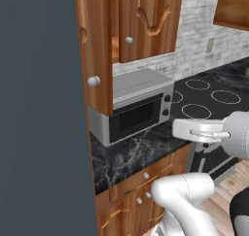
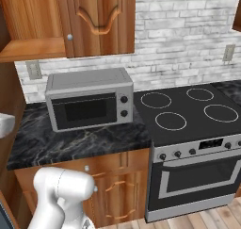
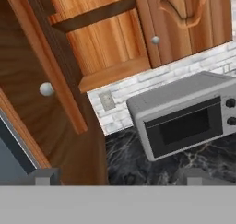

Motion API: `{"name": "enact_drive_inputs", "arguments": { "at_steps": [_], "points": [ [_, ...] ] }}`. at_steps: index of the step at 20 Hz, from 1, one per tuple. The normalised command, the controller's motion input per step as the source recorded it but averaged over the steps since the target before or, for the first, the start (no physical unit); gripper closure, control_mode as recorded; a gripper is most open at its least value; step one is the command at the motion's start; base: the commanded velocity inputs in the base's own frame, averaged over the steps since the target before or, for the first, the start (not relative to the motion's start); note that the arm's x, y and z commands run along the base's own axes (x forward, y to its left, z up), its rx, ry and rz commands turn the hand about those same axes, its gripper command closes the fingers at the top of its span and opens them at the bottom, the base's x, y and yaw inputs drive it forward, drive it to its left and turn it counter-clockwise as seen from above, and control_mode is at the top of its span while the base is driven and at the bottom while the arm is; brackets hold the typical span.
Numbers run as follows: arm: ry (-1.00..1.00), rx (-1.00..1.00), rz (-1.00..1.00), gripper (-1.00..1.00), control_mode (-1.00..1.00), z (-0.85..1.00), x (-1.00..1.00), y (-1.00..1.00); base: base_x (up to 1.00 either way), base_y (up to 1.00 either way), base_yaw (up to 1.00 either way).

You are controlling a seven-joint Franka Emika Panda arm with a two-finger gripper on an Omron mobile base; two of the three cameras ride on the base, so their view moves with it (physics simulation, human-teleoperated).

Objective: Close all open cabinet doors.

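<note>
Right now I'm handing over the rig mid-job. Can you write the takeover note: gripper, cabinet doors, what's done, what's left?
Gripper: fingertips just show at the bottom of the hand view, nothing between them; open or shut can't be told.
Doors: the left wall-cupboard door stands swung out wide, knob pointing left, shelf exposed. The right door above the microwave is shut.
Done: the right door needs no action.
Left: push the open door closed; the hand isn't touching it yet.
</note>
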Motion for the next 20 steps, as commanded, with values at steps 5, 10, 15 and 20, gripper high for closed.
{"name": "enact_drive_inputs", "arguments": {
  "at_steps": [5, 10, 15, 20],
  "points": [
    [-0.06, -0.04, 0.0, -1.0, -1.0, -0.01, -0.12, 0.0, 0.0, 0.0, 0.0],
    [-0.34, -0.2, 0.0, -1.0, -1.0, 0.0, -0.34, 0.19, 0.0, 0.0, 0.0],
    [-0.46, -0.25, 0.0, -1.0, -1.0, 0.0, -0.25, 0.32, 0.0, 0.0, 0.0],
    [-0.05, 0.0, 0.0, -1.0, -1.0, 0.0, 0.0, 0.0, 0.0, 0.0, 0.0]
  ]
}}
